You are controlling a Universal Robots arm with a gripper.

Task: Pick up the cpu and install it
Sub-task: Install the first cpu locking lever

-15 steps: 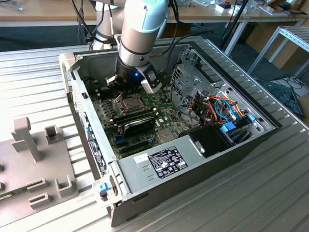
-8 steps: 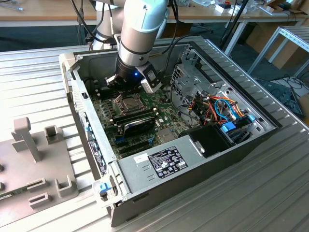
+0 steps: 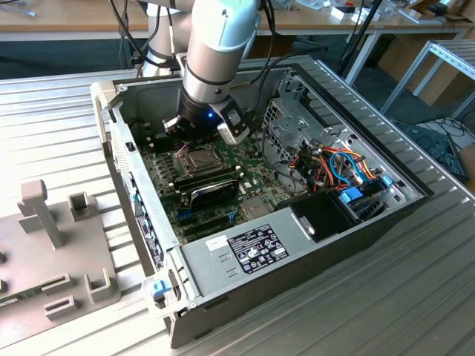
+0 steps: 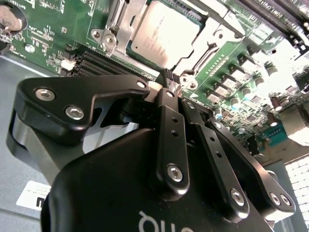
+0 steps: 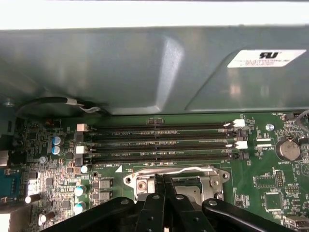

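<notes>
So the cpu (image 4: 164,34) sits in its socket frame (image 4: 118,29) on the motherboard (image 4: 48,43) (lid up), gripper (image 4: 170,84) fingers pinched together at the frame's edge.

One cpu (image 4: 164,30) is sitting in one socket frame (image 4: 120,26). Four memory slots (image 5: 159,142) are lying mid-frame in the first wrist view. One gripper (image 4: 170,83) is showing.

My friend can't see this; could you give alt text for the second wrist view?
A black gripper, fingers shut together, sits just beside the silver cpu, which lies in its metal socket frame on the green motherboard.
</notes>
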